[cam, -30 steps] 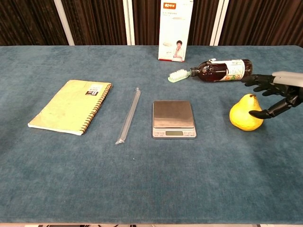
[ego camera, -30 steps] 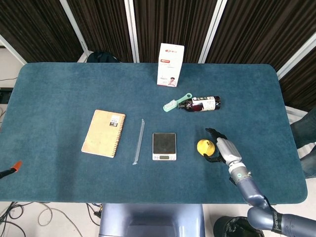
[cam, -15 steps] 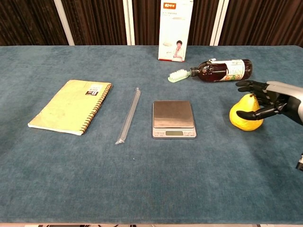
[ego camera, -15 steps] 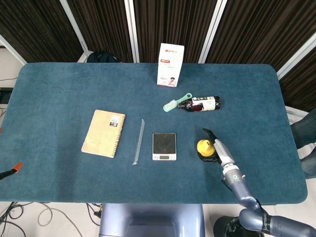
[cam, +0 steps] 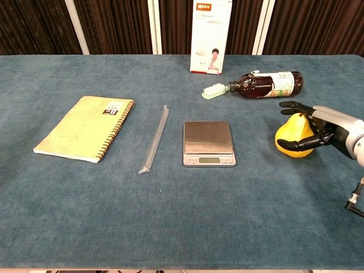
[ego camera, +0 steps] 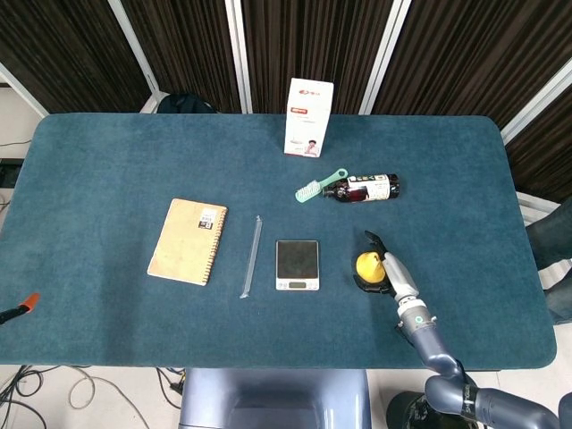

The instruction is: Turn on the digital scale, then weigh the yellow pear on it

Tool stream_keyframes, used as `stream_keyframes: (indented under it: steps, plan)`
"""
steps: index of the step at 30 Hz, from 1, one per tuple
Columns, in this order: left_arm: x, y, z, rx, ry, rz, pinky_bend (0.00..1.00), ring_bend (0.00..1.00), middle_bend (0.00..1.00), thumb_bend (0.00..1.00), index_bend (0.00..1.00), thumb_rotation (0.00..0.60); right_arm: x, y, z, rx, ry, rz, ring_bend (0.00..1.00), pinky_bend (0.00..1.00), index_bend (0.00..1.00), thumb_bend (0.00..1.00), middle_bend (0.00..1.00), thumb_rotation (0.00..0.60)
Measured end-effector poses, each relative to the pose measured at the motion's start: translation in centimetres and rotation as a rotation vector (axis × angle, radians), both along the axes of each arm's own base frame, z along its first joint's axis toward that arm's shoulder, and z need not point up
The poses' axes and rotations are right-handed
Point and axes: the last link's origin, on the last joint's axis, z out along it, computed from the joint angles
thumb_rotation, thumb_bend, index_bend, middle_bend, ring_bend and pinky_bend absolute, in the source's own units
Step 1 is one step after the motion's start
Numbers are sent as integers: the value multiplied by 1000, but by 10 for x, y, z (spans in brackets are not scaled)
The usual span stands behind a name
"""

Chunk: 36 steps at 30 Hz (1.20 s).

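R hand [cam: 321, 128] cups pear [cam: 293, 136] (box text unreadable)

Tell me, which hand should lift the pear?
The right hand. Its fingers already curl around the pear, just right of the scale. Only the tip of the left hand is in view.

Blue table [ego camera: 107, 161] – notebook [ego camera: 187, 241]; scale [ego camera: 297, 264]; pear [ego camera: 368, 265]; bottle [ego camera: 365, 189].
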Motion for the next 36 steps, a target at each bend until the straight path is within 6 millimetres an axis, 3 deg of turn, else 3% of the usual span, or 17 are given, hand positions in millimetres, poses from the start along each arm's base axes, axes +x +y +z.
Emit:
stream_keyframes:
  steps: [3, 10, 22, 30, 36]
  plan:
    - [1, 0, -1, -4, -3, -2, 124, 0, 0, 3, 83, 600, -1, -1, -2, -14, 19, 3, 254, 541, 0, 537, 108, 600]
    - [1, -1, 0, -3, -11, 0, 136, 0, 0, 10, 97, 600, -1, -2, -4, -20, 14, -1, 264, 568, 0, 727, 114, 600]
    - [1, -2, 2, 6, -19, -5, 142, 0, 0, 10, 98, 600, 22, -10, 10, -53, 4, 82, 264, 570, 0, 734, 114, 600]
    - [1, -2, 4, 13, -25, -2, 147, 0, 0, 9, 98, 600, 59, -26, 22, -84, 6, 178, 264, 570, 0, 734, 115, 600]
    - [0, -2, 5, 15, -30, -1, 147, 0, 0, 9, 99, 600, 88, -35, 20, -81, 20, 236, 264, 570, 0, 734, 115, 600]
